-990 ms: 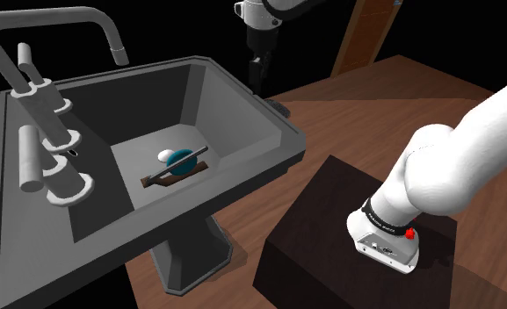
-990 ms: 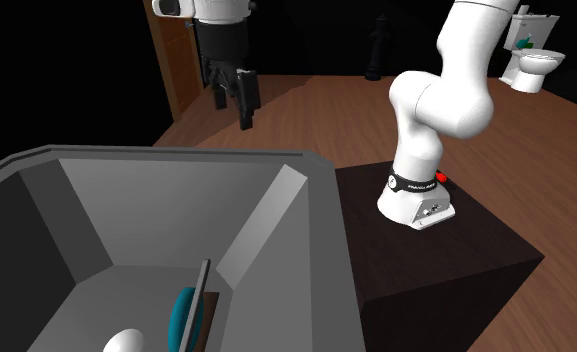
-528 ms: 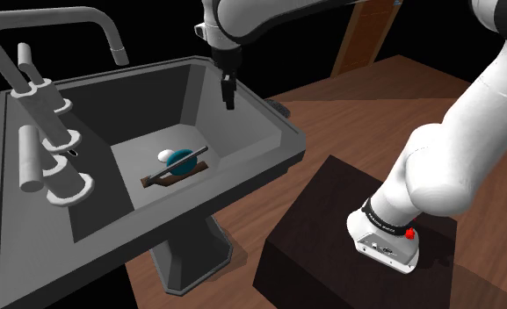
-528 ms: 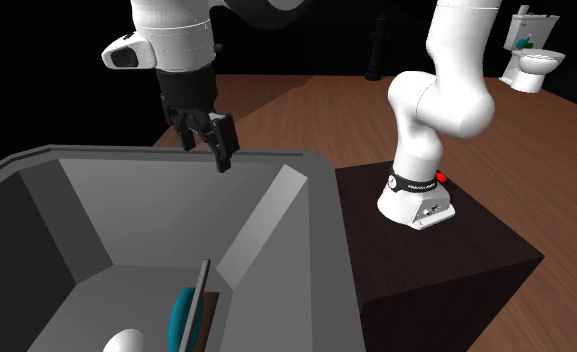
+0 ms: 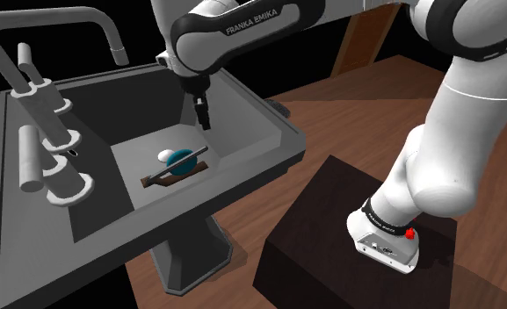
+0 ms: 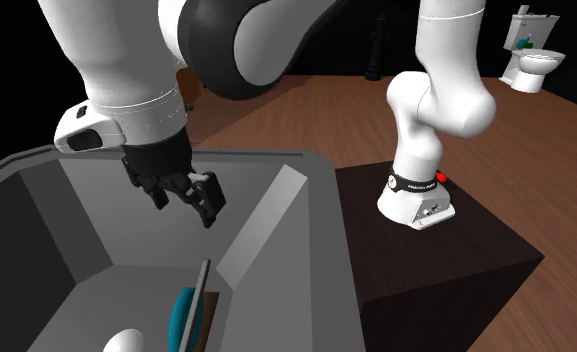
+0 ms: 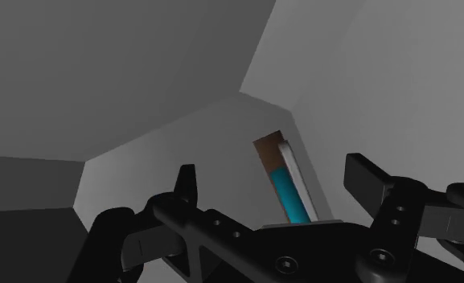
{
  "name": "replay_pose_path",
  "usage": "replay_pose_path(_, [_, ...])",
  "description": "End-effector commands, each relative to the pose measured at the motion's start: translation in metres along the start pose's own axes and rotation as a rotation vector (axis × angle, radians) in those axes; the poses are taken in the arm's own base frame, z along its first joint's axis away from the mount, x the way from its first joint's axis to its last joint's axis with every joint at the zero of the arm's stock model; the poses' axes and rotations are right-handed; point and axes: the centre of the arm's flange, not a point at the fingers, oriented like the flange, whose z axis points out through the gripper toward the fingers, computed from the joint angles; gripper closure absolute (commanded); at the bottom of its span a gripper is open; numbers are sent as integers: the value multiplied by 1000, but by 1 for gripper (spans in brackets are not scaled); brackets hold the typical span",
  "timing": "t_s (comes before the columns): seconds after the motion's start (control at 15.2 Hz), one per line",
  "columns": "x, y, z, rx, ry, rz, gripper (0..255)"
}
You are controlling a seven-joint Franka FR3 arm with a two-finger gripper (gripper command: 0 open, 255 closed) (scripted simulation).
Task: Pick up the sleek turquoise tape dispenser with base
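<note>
1. Since the frame half a second back, your gripper (image 5: 203, 116) has come off the sink's far rim. In the shoulder view it now hangs inside the grey sink (image 5: 273, 118), fingers pointing down.
2. Same view, look at what the basin holds. The turquoise tape dispenser (image 5: 183, 161) lies on the sink floor on its brown base. A small white rounded thing (image 5: 165, 155) sits just beside it, on the view's left. The dispenser is below the fingertips and a little to the view's left of them, with clear space between. The faucet (image 5: 58, 25) rises at the sink's left end, and the dark stand (image 5: 322, 219) sits at lower right on the wooden floor (image 5: 365, 114).
3. In the second exterior view, the gripper (image 6: 186, 203) is below the rim of the sink (image 6: 236, 153), against its back wall. The fingers are spread and nothing is between them. The tape dispenser (image 6: 186, 315) stands on edge at the basin's bottom, under the gripper and untouched. The white thing (image 6: 124, 342) is to its left in that view.
4. In the wrist view, your fingers (image 7: 187, 185) stand wide apart. The tape dispenser (image 7: 289, 193) shows in the gap between them, farther on against the sink floor, nearer the right-hand finger and touching neither.
</note>
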Motion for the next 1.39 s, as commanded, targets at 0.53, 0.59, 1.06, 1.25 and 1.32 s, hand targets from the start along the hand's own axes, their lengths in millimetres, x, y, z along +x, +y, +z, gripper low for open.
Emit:
replay_pose_path(0.53, [114,-53,59,-4,-32,-331,0])
replay_pose_path(0.59, [124,-60,65,-5,-35,-364,0])
replay_pose_path(1.06, [130,-63,97,-5,-36,-371,0])
replay_pose_path(1.25, [131,-64,106,-5,-36,-371,0])
replay_pose_path(1.32, [131,-64,105,-5,-36,-371,255])
